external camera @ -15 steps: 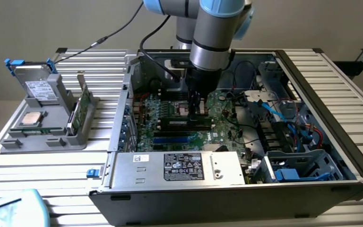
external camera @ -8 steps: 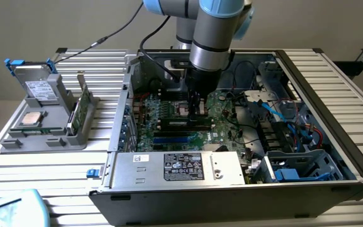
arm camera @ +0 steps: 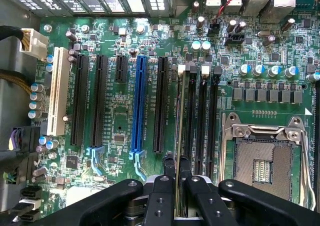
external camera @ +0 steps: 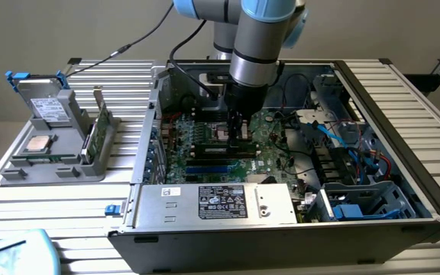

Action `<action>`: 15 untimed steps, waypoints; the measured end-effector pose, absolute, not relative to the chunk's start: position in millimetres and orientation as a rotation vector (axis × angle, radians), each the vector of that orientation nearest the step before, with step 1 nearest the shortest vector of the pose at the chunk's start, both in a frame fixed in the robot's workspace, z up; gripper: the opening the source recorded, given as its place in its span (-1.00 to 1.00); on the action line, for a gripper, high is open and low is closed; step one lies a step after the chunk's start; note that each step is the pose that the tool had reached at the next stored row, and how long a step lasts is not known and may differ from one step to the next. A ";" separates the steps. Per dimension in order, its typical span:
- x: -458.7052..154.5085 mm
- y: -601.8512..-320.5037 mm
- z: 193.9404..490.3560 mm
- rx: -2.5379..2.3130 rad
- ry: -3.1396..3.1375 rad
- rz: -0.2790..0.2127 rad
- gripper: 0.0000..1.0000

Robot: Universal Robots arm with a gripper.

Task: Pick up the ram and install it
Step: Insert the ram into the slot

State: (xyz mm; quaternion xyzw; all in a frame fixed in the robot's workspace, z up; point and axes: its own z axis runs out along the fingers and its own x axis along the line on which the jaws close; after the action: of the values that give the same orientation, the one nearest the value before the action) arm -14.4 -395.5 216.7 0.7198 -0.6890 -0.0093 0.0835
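Tool: the tool was closed to a narrow gap on the ram, with one finger against each face of the board.
Tool position: in the exterior view the tool stood at the centre of the frame, low inside the computer case on the worktop.
Ram: the ram was seen edge-on, running along the nearest of the black memory slots, between the long black expansion slot and the CPU socket.
Seating: I could not tell whether its lower edge had entered the slot or only hovered over it.
Risk, alignment: a slight sideways offset would probably have landed the edge on the slot wall or the motherboard beside it.
Risk, tilt: if one end had met the slot first, pushing down could have jammed the ram or bent it.
Risk, latches: the white latch at the slot end may have blocked entry if it was not swung clear.
Risk, grip: with only the thin faces pinched, the ram could have slipped upward between the fingers under pressing force.
Risk, notch: its orientation could not be read, and a reversed stick would not have seated.
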 end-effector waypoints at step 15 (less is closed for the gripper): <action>-14.7 -394.5 214.1 2.133 -2.072 -0.028 -0.73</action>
State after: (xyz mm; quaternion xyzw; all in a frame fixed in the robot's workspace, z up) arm -14.7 -394.5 214.1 0.7147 -0.6943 -0.0095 0.0838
